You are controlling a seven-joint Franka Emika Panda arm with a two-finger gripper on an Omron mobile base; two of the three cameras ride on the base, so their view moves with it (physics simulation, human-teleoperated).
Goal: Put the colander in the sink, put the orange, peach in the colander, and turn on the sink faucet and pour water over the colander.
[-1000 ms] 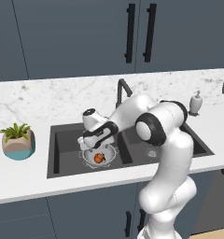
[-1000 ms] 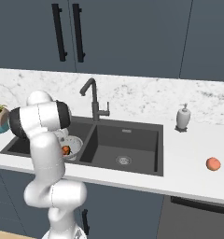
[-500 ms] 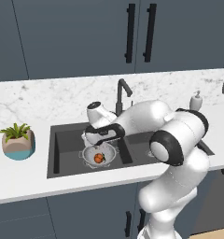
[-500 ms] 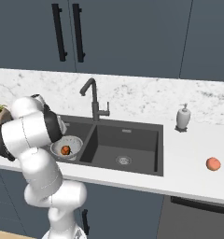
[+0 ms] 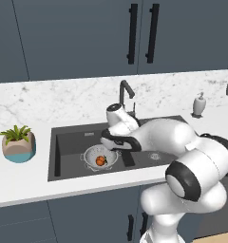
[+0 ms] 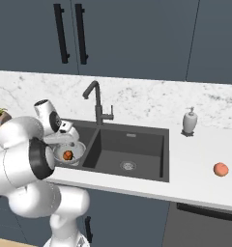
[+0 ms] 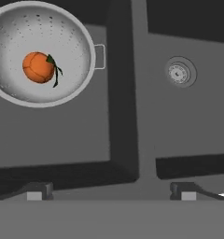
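Orange (image 7: 38, 66) already sits in the colander (image 7: 20, 95), so the empty gripper (image 7: 111, 191), fingers spread wide, should lift clear and reach right for the peach (image 6: 221, 169).

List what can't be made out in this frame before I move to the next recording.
- Faucet lever: in the left base view, too small and partly behind the arm; its position is unreadable.
- Colander: in the right base view, its far side is partly covered by the robot's hand.
- Colander in the hand view: left rim cut by the edge.
- Gripper in the hand view: just the fingertips, set wide apart.
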